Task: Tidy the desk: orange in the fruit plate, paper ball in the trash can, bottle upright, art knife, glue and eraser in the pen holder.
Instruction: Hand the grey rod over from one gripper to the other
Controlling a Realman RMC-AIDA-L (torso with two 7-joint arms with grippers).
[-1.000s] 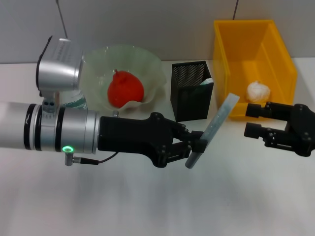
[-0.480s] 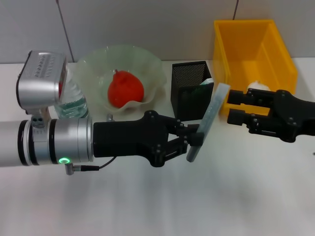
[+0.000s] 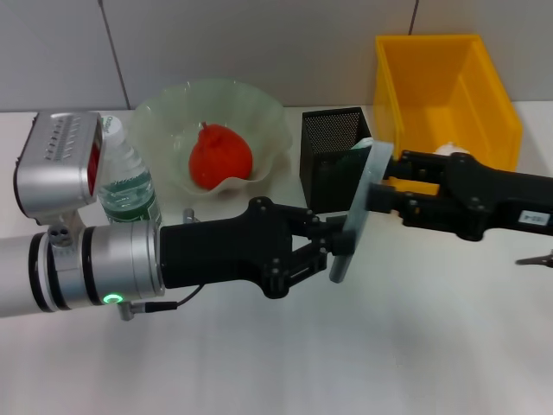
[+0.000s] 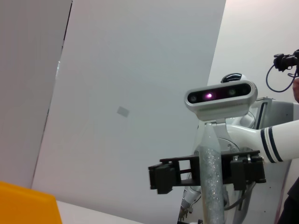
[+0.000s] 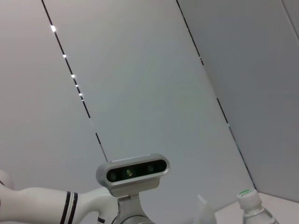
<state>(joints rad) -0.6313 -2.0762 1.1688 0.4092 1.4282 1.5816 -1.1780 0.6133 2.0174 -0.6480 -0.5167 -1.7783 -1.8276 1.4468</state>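
My left gripper (image 3: 339, 251) is shut on the lower end of the pale grey art knife (image 3: 359, 207) and holds it upright, tilted, above the table in front of the black mesh pen holder (image 3: 333, 160). My right gripper (image 3: 378, 194) reaches in from the right. In the left wrist view it (image 4: 208, 171) is open, with a finger (image 4: 164, 176) on each side of the knife (image 4: 209, 196). The orange (image 3: 220, 156) lies in the fruit plate (image 3: 173, 104). The bottle (image 3: 127, 186) stands upright at the left. The paper ball (image 3: 451, 150) lies in the yellow trash can (image 3: 423, 78), mostly hidden by my right arm. The eraser is out of view.
Something green and white (image 3: 363, 145) stands inside the pen holder. The plate, pen holder and trash can line the back of the white table (image 3: 346, 363). The right wrist view shows the bottle cap (image 5: 246, 196) and my left arm's wrist camera (image 5: 133, 173).
My right gripper has moved left from in front of the trash can to the knife's upper end. My left arm has drawn back a little, uncovering the bottle.
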